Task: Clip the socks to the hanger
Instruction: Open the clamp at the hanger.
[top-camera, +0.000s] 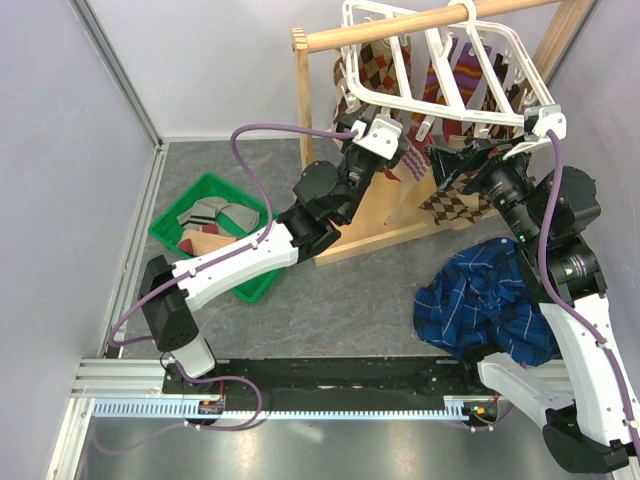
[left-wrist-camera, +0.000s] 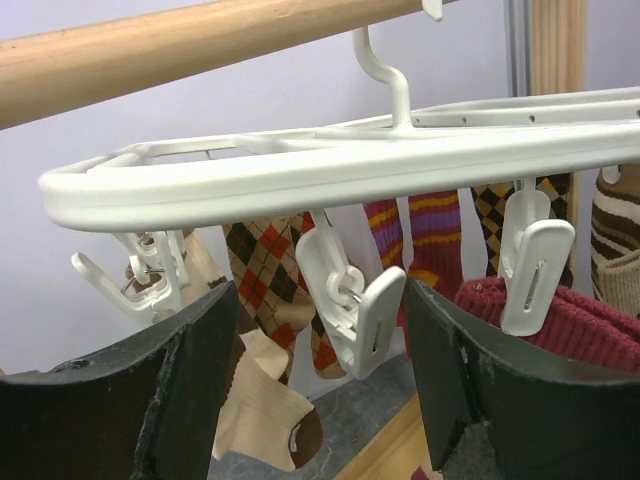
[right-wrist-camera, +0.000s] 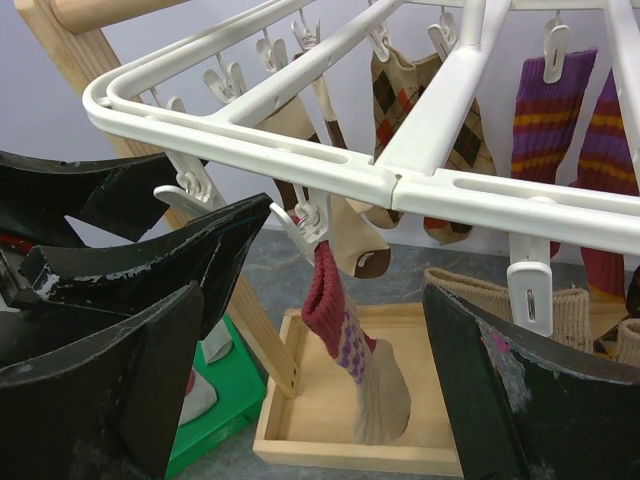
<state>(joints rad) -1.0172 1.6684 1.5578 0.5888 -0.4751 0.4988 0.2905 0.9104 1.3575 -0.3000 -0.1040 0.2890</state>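
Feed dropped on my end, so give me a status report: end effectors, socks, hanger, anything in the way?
Left end effector open, straddling an empty clip under the hanger. Right end effector open, empty. Maroon-cuffed sock hangs on next clip; nothing blocking.

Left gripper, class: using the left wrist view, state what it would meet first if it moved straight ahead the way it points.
The left gripper, jaws open, would probably first meet the white clip hanging from the hanger straight ahead; the argyle socks seem to hang further back.
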